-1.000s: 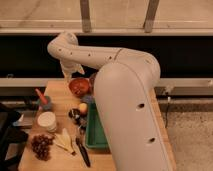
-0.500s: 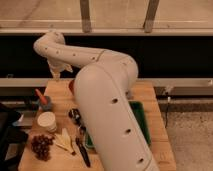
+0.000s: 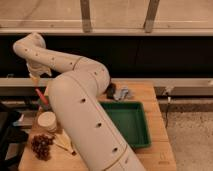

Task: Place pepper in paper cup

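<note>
The pepper point(image 3: 41, 96) is a slender red-orange piece, tilted, at the left edge of the wooden table point(image 3: 150, 150). Its lower end is at a small dark-blue cup point(image 3: 43, 105). The paper cup point(image 3: 47, 121) is white, round and wide, and sits just in front of the pepper. My gripper point(image 3: 34, 78) hangs at the end of the white arm, just above and slightly left of the pepper, apart from it. The big arm link point(image 3: 85, 115) covers the middle of the table.
A green tray point(image 3: 131, 122) lies right of the arm. A bunch of dark grapes point(image 3: 42, 145) and pale yellow wedges point(image 3: 63, 142) lie at the front left. A dark object with grey-blue cloth point(image 3: 118, 92) sits at the back. A black object point(image 3: 7, 131) stands off the table's left side.
The arm has swung left. The gripper went from above the red-orange bowl to above the pepper at the table's left edge. The arm now hides the bowl and the round fruit.
</note>
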You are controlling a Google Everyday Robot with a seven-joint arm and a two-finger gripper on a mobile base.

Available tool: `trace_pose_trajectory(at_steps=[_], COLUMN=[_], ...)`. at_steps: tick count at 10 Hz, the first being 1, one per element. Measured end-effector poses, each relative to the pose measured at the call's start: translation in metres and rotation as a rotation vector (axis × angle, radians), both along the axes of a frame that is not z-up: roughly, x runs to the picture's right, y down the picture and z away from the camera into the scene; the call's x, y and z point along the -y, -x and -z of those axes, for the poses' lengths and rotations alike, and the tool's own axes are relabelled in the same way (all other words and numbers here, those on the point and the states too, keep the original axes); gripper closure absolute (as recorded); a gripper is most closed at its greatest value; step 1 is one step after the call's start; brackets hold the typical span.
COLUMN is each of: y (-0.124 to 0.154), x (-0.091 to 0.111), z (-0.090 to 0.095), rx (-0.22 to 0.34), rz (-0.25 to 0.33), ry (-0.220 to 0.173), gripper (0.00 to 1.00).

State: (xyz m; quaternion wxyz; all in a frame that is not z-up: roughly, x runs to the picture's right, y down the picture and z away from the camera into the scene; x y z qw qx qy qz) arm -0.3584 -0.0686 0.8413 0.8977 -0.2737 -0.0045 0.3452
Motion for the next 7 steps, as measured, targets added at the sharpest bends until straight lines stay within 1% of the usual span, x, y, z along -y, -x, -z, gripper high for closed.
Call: trace_pose_trajectory(at_steps=[4,5,6,7], y=[-0.001,0.000,0.003,0.008], x=[-0.003,-0.009,-0.020,-0.036], z=[-0.001,-0.002,-0.006,-0.010], rx=[-0.002,-0.006,-0.010,-0.011], rz=[0.001,-0.001,-0.001,0.002], ry=[0.003,0.007,0.010,0.017], gripper=[0.35,0.35,0.35,0.35])
